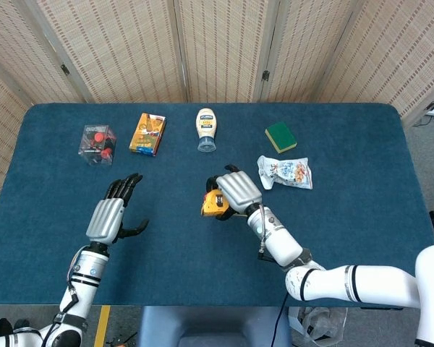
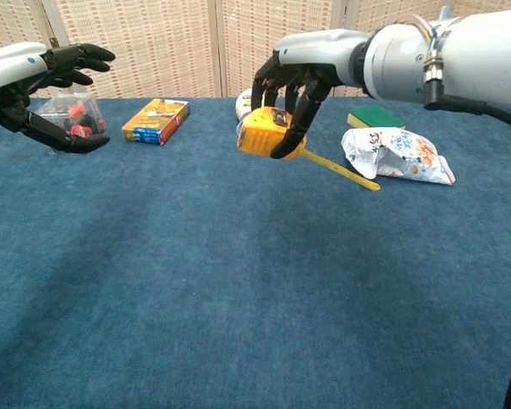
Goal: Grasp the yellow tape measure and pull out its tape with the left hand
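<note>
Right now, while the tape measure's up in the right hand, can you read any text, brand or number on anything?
None is readable.
yellow tape measure: label blurred.
orange box: print too small.
white bottle: label too small.
snack packet: print blurred.

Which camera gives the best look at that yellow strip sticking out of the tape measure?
The chest view: the tape trails out from the yellow tape measure in the right hand. From the head view, that hand hides it.

Yellow tape measure [image 2: 262, 133] — airborne, a short tape length trailing out.
</note>
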Motion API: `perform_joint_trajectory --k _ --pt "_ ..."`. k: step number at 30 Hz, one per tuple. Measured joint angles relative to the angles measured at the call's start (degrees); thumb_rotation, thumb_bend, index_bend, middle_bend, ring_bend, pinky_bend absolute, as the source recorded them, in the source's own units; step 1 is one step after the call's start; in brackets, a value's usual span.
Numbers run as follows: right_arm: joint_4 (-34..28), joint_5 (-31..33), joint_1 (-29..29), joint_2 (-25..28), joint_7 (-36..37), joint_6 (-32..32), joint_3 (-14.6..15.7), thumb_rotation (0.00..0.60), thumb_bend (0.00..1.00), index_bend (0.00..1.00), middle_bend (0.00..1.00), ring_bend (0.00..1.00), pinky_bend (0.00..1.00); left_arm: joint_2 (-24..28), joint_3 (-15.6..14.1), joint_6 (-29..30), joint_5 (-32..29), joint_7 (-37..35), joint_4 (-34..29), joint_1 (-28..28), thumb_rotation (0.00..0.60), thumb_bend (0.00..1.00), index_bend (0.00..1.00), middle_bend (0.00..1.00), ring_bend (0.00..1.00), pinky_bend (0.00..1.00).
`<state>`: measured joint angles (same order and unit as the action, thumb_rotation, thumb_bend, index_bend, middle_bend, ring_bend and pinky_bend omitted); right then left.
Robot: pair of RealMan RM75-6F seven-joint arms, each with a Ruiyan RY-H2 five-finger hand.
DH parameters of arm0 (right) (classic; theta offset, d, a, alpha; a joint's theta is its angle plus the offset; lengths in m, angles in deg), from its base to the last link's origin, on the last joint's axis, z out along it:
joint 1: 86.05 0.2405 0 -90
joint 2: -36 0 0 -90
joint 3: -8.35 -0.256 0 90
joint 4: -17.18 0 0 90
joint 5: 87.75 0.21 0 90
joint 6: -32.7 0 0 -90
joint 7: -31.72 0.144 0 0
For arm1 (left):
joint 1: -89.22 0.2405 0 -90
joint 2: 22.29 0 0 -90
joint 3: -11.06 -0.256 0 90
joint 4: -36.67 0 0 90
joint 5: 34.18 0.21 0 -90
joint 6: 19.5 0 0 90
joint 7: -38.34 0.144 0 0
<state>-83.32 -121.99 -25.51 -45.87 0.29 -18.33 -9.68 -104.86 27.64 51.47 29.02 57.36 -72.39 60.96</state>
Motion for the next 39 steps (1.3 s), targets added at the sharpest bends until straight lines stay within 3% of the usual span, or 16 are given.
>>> perform_joint_trajectory --k 11,16,21,39 --pt "2.80 4.48 6.32 -4.85 -2.45 -1.41 0.03 0.600 0.15 0.63 0.58 0.45 0.18 -1.89 0.79 2.08 -7.86 1.40 -1.37 -0.52 0.600 0.27 0.00 0.00 0.00 0.01" --pt "4.17 6.15 8.41 -7.06 -3.07 -2.17 -0.10 0.600 0.15 0.63 0.58 0.45 0.19 -2.48 1.30 2.17 -9.37 0.05 -1.80 -0.84 0.600 0.27 0.00 0.00 0.00 0.00" --pt "5.26 7.59 10.15 -8.64 -3.38 -2.53 -0.40 0.600 0.15 0.63 0.58 0.47 0.26 -3.36 1.44 2.96 -10.56 0.64 -2.78 -1.39 0.600 0.27 0.00 0.00 0.00 0.00" --pt "10.83 12.61 14.10 -14.44 -3.58 -3.85 -1.59 0.600 0.15 0.63 0.58 0.49 0.28 -6.97 1.29 5.49 -12.92 2.17 -3.02 -3.02 0.600 0.27 0.00 0.00 0.00 0.00"
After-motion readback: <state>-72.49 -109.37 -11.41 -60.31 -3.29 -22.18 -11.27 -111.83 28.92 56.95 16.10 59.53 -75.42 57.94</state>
